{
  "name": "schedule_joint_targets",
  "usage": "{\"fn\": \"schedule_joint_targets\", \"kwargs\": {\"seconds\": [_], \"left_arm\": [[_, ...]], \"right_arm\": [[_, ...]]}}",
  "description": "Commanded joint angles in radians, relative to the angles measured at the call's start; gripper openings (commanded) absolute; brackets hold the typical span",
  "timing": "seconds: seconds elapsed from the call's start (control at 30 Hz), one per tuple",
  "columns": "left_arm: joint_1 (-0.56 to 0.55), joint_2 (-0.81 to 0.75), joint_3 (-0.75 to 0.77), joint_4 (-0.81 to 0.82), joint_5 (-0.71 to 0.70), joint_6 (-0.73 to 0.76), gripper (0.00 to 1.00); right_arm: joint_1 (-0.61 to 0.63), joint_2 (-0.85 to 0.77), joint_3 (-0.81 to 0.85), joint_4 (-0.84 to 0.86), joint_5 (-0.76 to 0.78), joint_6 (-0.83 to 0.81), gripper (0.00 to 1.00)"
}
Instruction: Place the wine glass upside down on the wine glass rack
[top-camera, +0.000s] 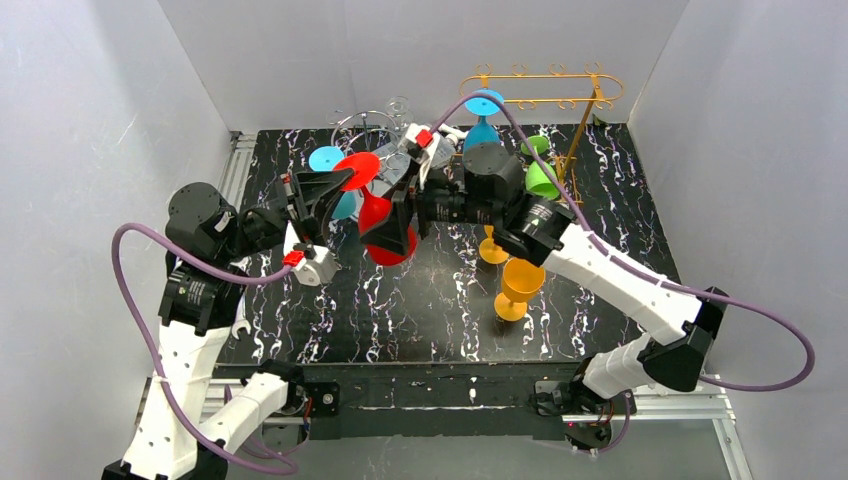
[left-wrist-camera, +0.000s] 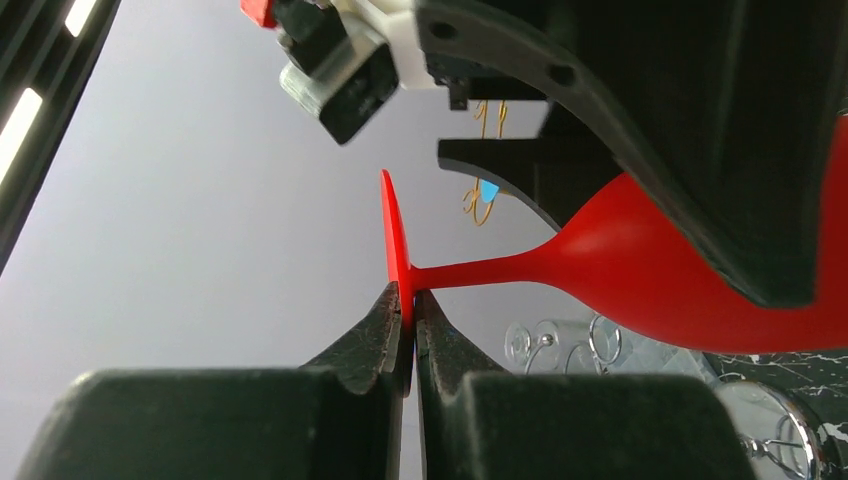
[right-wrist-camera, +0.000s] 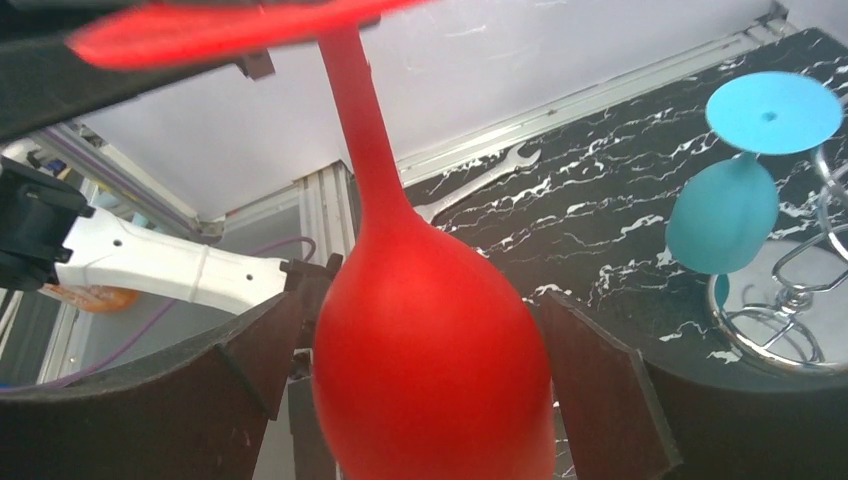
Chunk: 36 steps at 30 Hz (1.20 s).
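- Now the left gripper is pinching the thin foot edge of the red wine glass, jaws pressed tight.
- Around its glossy bowl the right gripper is flanking, jaws spread wide, glass hanging over the table.
- Far back, the gold rack is standing well apart.

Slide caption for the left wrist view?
Left gripper shut on the foot of the red wine glass; right gripper open around its bowl.
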Motion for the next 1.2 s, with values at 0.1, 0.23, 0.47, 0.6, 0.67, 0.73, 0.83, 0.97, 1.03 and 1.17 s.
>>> {"fn": "schedule_joint_targets", "kwargs": {"seconds": [0.1,0.23,0.47,0.6,0.67,0.73,0.83,0.97,1.03,1.17], "left_arm": [[-0.002,0.014,0.045,0.018,-0.011,0.0,0.0],[-0.003,0.016,0.038,0.017,-0.025,0.008,0.0],[-0.002,0.011,0.024,0.018,-0.05,0.024,0.0],[-0.002,0.01,0.019,0.02,-0.069,0.031,0.0],[-0.003,0.006,0.014,0.017,-0.069,0.037,0.0],[-0.002,0.004,0.008,0.02,-0.067,0.037,0.0],[-0.001,0.007,0.013,0.025,-0.066,0.027,0.0],[-0.003,0.01,0.018,0.03,-0.069,0.017,0.04],[-0.002,0.008,0.016,0.031,-0.07,0.014,0.36],[-0.002,-0.006,0.007,0.047,-0.069,-0.006,0.73]], "right_arm": [[0.058,0.015,-0.067,0.134,0.008,-0.01,0.98],[0.071,0.046,-0.047,0.182,-0.039,0.01,0.98],[0.083,0.099,-0.003,0.168,-0.059,0.021,0.75],[0.085,0.06,-0.044,0.153,-0.003,-0.022,0.71],[0.085,0.028,-0.073,0.155,0.025,-0.045,0.64],[0.085,0.006,-0.086,0.184,0.047,-0.057,0.54],[0.085,-0.002,-0.08,0.18,0.053,-0.055,0.48],[0.085,-0.012,-0.096,0.197,0.049,-0.054,0.48],[0.085,-0.027,-0.108,0.201,0.072,-0.059,0.48],[0.073,-0.052,-0.115,0.176,0.111,-0.058,0.46]]}}
